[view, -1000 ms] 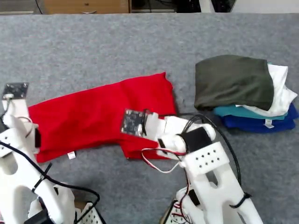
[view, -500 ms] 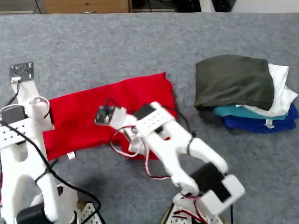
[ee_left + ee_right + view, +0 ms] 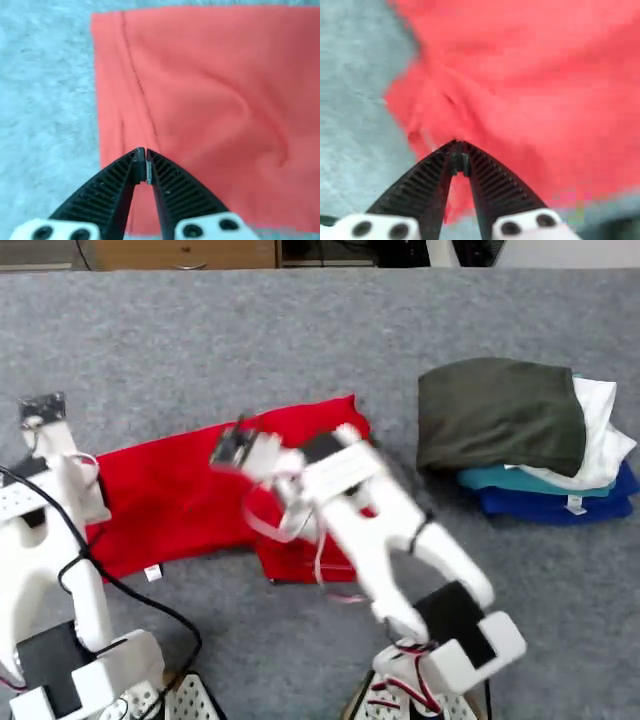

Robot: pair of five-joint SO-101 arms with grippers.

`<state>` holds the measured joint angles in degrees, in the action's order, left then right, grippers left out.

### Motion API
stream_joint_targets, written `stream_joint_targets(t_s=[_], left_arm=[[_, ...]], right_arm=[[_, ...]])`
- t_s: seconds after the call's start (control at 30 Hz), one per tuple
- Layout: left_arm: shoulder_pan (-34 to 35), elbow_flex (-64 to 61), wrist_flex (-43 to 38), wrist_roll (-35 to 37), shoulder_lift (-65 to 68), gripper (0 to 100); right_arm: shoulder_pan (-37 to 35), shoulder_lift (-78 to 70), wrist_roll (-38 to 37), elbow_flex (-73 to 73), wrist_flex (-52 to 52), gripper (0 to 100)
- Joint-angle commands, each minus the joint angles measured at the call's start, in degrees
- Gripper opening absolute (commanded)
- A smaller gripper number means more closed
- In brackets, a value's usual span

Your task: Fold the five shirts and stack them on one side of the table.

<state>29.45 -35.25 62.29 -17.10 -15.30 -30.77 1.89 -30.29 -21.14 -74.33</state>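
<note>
A red shirt [image 3: 190, 490] lies partly folded as a long band across the table's middle-left. My right arm [image 3: 345, 485] stretches over its middle, the gripper end over the shirt's near part. The right gripper [image 3: 458, 161] is shut, its tips over bunched red cloth [image 3: 520, 90] beside an edge; a pinch cannot be made out. My left arm [image 3: 55, 495] stands over the shirt's left end. The left gripper [image 3: 141, 167] is shut just above the red shirt [image 3: 210, 100], near its side hem. Several folded shirts are stacked at the right, a dark olive one [image 3: 500, 415] on top.
Under the olive shirt the stack holds a white shirt [image 3: 603, 435], a teal one [image 3: 500, 478] and a blue one [image 3: 560, 504]. Grey felt table [image 3: 200, 340] lies bare behind the red shirt. Cables hang from both arms near the front edge.
The right arm shifted a little left and lowered over the shirt's near part. The left arm lowered over the shirt's left end. The red shirt has barely shifted.
</note>
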Motion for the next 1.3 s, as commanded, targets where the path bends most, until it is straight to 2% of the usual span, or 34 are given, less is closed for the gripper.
stream_joint_targets(t_s=[0.0, 0.07, 0.17, 0.4, 0.57, 0.67, 0.8, 0.93, 1.03, 1.13, 1.27], left_arm=[[1.32, 14.86, 9.76, 0.62, 0.48, 2], [0.44, 17.85, 9.58, 0.62, 1.01, 2], [-1.67, 17.85, 5.01, 0.70, 4.09, 2], [-2.46, 17.58, -4.13, 6.33, 22.99, 2], [0.26, 19.96, -6.77, 6.59, 32.57, 2], [2.73, 21.98, -7.21, 6.24, 32.31, 2], [2.99, 22.15, -6.86, 1.93, 32.13, 2], [3.16, 21.54, -6.42, 0.00, 29.85, 2], [2.90, 20.04, -3.08, -2.20, 23.78, 2], [1.93, 18.64, 0.44, -3.16, 14.55, 2], [-0.44, 15.21, 8.53, -5.80, 1.10, 2]], right_arm=[[7.16, 3.74, -2.02, 12.88, -1.76, 0.2], [8.84, 1.98, -2.02, 18.24, -0.79, 0.2], [9.10, -4.26, -1.76, 25.89, -0.70, 0.2], [10.86, -29.58, 3.69, 44.70, 2.90, 0.2], [18.42, -46.90, 9.67, 63.08, -0.53, 0.2], [20.79, -55.69, 9.05, 74.15, -4.66, 0.2], [21.14, -64.92, 7.38, 88.92, -12.92, 0.2], [19.91, -68.97, 6.95, 105.98, -23.56, 0.2], [18.68, -69.05, 5.80, 116.44, -28.31, 0.2], [18.24, -64.48, 5.71, 115.38, -28.22, 0.2], [17.10, -54.64, 5.89, 105.54, -28.22, 0.2]])
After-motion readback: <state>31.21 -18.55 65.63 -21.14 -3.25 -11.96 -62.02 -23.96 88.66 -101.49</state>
